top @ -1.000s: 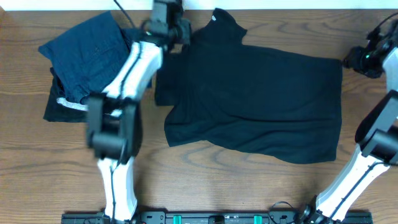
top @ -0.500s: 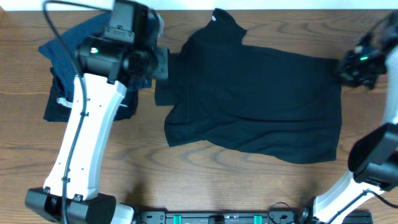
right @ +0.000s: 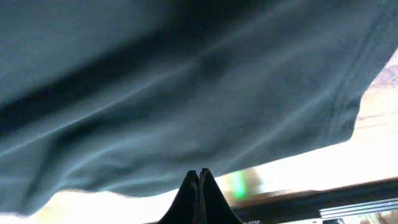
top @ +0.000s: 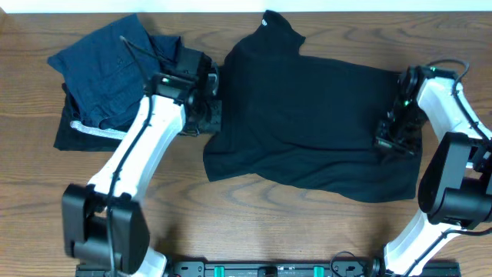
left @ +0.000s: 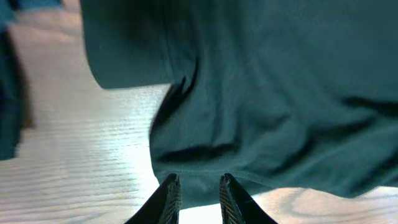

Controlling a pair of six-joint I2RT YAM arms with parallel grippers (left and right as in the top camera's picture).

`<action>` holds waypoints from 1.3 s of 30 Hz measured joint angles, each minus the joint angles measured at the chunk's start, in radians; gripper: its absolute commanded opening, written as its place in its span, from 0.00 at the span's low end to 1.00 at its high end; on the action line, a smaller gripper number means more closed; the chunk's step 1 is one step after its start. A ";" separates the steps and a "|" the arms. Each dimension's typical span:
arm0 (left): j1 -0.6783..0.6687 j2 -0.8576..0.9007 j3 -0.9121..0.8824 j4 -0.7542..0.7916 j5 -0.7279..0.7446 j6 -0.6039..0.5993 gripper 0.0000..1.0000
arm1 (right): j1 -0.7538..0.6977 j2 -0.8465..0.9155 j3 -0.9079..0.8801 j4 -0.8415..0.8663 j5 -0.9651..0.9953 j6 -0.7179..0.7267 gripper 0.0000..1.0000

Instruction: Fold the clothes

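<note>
Bare table runs along the near edge, and you can approach freely there. The black top covers the centre. At far left, navy folded garments and a striped black piece block passage, just beside the left arm.

Brown wood-grain table, with a white strip along its far edge.

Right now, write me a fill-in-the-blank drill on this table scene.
The black top lies spread on a ___ table. The right fingers are ___. The navy garments lie on the robot's ___ side.
Missing words: wooden; shut; left.
</note>
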 measured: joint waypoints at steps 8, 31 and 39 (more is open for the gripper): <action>0.000 0.158 -0.011 0.021 0.046 -0.003 0.24 | -0.037 0.002 -0.113 0.154 0.068 0.045 0.01; 0.006 0.321 -0.014 0.475 0.043 -0.008 0.25 | -0.217 0.074 -0.068 0.754 0.032 -0.024 0.01; 0.012 0.321 -0.013 0.604 0.024 -0.008 0.31 | -0.217 0.091 -0.066 0.858 0.007 -0.031 0.26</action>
